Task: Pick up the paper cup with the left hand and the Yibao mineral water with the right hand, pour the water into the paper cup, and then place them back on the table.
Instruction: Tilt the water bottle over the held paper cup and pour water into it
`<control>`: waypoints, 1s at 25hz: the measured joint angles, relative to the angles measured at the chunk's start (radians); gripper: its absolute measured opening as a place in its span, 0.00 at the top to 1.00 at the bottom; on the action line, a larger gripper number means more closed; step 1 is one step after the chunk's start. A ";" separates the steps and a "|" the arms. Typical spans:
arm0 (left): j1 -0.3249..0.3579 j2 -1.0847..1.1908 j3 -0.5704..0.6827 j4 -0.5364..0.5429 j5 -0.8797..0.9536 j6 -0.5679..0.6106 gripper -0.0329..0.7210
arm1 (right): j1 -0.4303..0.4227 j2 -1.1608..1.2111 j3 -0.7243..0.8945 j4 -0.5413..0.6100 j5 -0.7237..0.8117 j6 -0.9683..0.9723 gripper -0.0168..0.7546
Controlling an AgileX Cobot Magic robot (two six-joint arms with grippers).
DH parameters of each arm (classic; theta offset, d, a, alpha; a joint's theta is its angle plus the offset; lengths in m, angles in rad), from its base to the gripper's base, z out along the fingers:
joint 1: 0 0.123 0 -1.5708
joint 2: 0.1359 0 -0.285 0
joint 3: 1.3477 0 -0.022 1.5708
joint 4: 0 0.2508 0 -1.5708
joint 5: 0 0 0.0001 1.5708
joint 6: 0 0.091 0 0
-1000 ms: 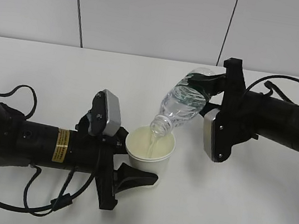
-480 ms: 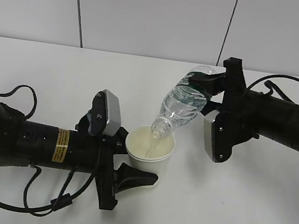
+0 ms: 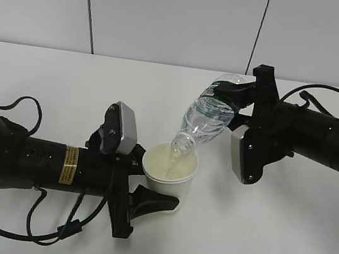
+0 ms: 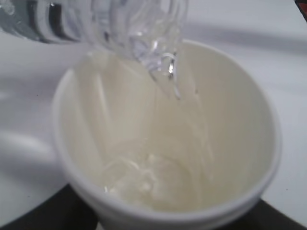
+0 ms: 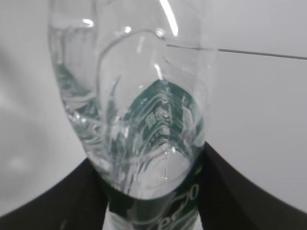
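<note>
pour underway | bottle (image 3: 207, 121) slightly steeper than before, stream entering cup (image 3: 169, 168) | left gripper (image 3: 147, 191) grips cup, right gripper (image 3: 236, 105) grips bottle, over worktop (image 3: 279, 246) | cup filling; return both next

Yibao mineral water (image 3: 207, 119) tilted neck-down (uncapped), pouring into upright, partly filled paper cup (image 3: 169, 167)

— What stands behind the table?

— A pale grey wall (image 3: 173, 19) made of flat panels. Two thin dark seams (image 3: 89, 6) run down it, one on the left and one right of the middle, both a little slanted.

— Anything else?

— The right wrist view shows a thin dark line (image 5: 259, 52) crossing a pale surface behind. What it is, I cannot tell. The rest is blurred.
</note>
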 joint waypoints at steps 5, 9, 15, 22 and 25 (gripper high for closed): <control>0.000 0.000 0.000 0.001 0.000 0.000 0.38 | 0.000 0.000 0.000 0.000 -0.002 -0.002 0.49; 0.000 0.000 0.000 0.001 0.000 0.000 0.38 | 0.000 0.000 0.000 0.002 -0.002 -0.002 0.49; 0.000 0.000 0.000 0.001 0.000 0.000 0.38 | 0.000 0.000 0.000 0.006 -0.002 -0.002 0.49; 0.000 0.000 0.000 0.001 0.000 0.000 0.38 | 0.000 0.000 0.000 0.008 -0.004 -0.003 0.49; 0.000 0.000 0.000 0.001 0.000 0.000 0.38 | 0.000 0.000 0.000 0.008 -0.004 -0.003 0.49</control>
